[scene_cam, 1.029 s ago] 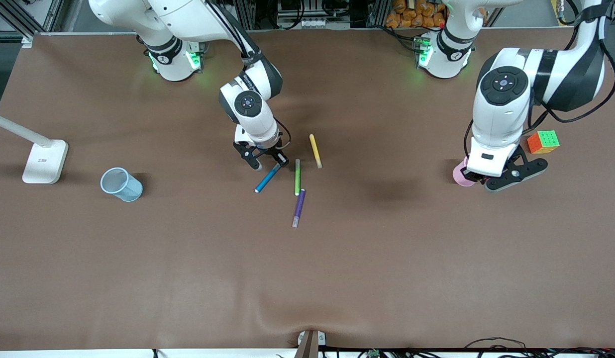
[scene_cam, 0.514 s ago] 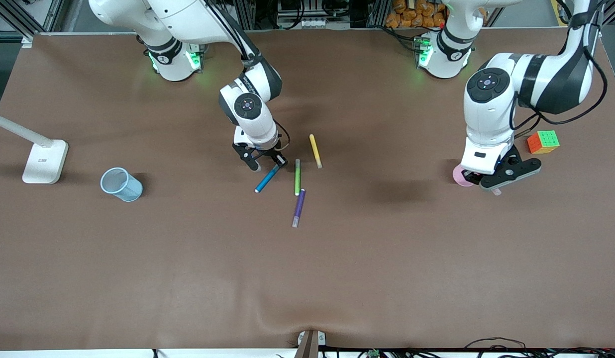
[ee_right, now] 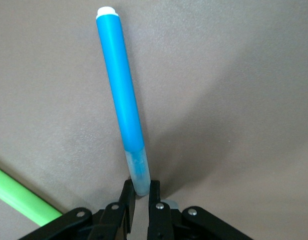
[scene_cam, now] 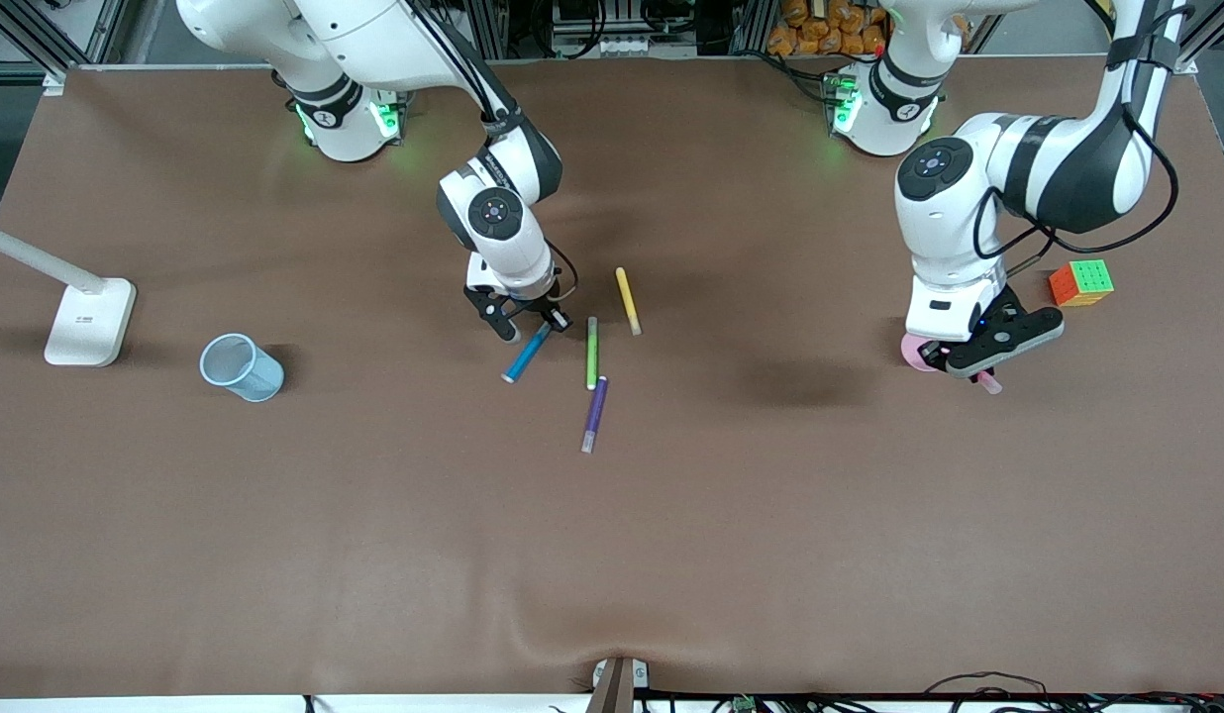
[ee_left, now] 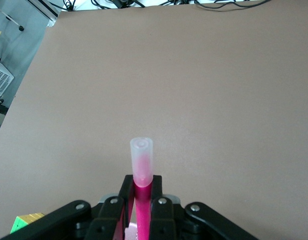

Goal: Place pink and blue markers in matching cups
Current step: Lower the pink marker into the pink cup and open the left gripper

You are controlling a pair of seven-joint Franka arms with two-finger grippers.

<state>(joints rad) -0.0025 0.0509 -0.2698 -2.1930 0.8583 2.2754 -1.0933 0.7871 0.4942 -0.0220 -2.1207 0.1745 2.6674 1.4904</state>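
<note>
Grippers clamp markers: right gripper point(scene_cam: 529, 327) blue marker point(scene_cam: 526, 355), left gripper point(scene_cam: 970, 358) pink marker point(ee_left: 142, 172).

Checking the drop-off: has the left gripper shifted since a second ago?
Yes. The left gripper, holding the magenta-pink marker, slid away from the multicoloured puzzle cube.

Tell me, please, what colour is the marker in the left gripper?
Magenta-pink marker, pale cap; left wrist view.

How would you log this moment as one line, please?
left gripper: shut on pink marker, over pink cup | right gripper: shut on blue marker | blue cup: empty
</note>
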